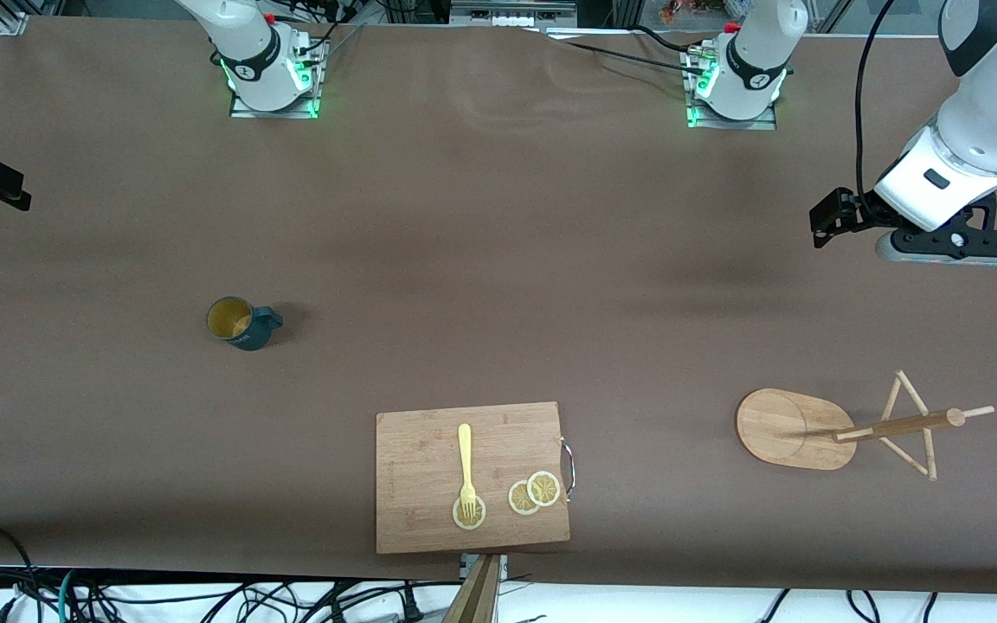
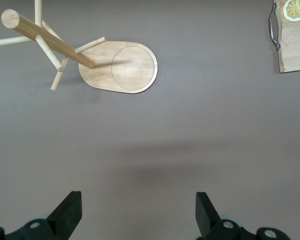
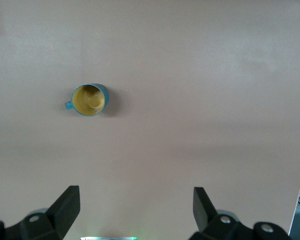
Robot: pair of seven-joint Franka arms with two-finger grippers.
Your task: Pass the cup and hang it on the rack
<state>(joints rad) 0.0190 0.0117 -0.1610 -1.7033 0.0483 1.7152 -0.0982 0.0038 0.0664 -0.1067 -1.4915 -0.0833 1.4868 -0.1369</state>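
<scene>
We hold both arms high w/ wrists pointing down. Our left gripper (image 2: 137, 215) hangs w/ jaws spread wide, nothing between; right gripper (image 3: 136, 212) the same, jaws wide, empty.

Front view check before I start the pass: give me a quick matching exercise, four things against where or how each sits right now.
Things:
1. cup
2. rack
3. fork
4. left gripper

States:
A. lies on the cutting board, tines on a lemon slice
B. open, empty, up over bare table
C. upright on the table toward the right arm's end, nothing gripping it
D. stands toward the left arm's end, pegs bare

Pairs: 1-C, 2-D, 3-A, 4-B
</scene>
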